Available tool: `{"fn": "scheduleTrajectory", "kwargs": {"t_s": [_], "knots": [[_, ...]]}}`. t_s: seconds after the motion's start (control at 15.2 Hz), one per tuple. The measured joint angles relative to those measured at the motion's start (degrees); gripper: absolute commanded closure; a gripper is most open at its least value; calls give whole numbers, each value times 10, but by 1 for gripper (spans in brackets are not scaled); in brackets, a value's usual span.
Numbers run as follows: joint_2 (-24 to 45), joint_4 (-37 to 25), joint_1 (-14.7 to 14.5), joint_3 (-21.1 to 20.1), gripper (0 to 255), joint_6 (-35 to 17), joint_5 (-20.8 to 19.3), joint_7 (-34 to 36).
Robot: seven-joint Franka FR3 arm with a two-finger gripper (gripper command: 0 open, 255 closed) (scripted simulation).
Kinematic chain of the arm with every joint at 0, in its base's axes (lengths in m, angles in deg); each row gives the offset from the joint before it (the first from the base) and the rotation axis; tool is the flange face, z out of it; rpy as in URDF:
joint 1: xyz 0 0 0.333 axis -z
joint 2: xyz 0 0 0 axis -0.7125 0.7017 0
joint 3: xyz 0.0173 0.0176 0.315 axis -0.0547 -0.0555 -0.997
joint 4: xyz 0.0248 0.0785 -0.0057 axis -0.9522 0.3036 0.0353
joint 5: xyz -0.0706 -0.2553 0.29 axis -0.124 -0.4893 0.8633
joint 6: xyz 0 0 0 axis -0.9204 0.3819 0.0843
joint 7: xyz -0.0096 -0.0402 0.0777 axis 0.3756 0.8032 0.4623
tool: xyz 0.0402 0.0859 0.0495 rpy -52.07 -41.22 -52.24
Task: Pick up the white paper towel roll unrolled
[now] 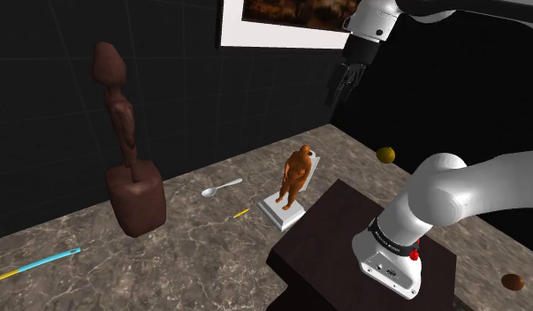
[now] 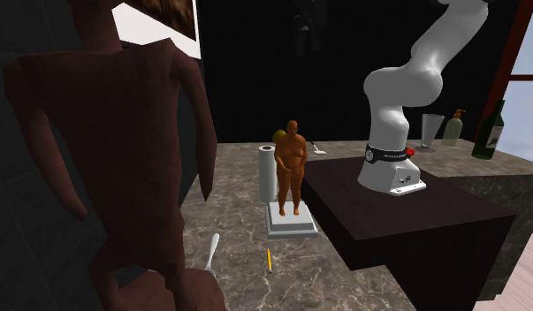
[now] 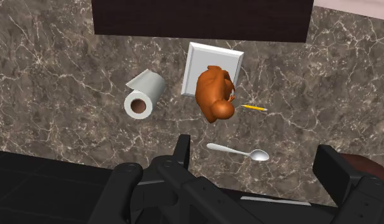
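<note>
**A:** Where is the roll?

**B:** The roll (image 3: 144, 97) stands on end on the marbled counter (image 3: 56, 83). It is near the white base (image 3: 206, 60) that carries the orange figure (image 3: 214, 92), with a small gap between roll and base. In the wrist view you look straight down into its brown core, and a loose sheet hangs off one side. The edge of the dark stand (image 3: 203, 19) is close by.

**A:** And the pincer?

**B:** The pincer (image 3: 255, 153) is high over the counter, pointing down. Its two black fingers are spread wide and have hold of nothing. In the shoulder view it hangs near the top, by the framed picture on the wall.

**A:** What lies under it?

**B:** A spoon (image 3: 235, 150) lies flat on the counter, on the far side of the figure from the stand. A thin yellow pencil (image 3: 254, 108) lies between the spoon and the base.

**A:** Is anything else close to the roll?

**B:** The spoon is fairly close. A tall brown statue (image 1: 127, 150) stands at the shoulder view's left, well apart from the roll. In the second exterior view the roll is upright just behind the figure, on that view's left.
</note>
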Motion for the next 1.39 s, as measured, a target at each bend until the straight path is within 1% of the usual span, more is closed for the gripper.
{"fn": "scheduleTrajectory", "kwargs": {"t_s": [0.13, 0.26, 0.46, 0.53, 0.59, 1.12, 1.32, 1.39], "knots": [[1, 8, 1, 1, 0, -9, -1, -2], [7, 30, 6, 6, 0, -36, -7, -9], [22, 67, 15, 17, 0, -87, -17, -22], [35, 75, 18, 20, 0, -107, -20, -26], [41, 95, 22, 24, 0, -133, -23, -31], [145, 151, 51, 57, 0, -293, -50, -67], [193, 160, 62, 72, 0, -351, -58, -83], [219, 155, 65, 78, 0, -372, -60, -89]]}}
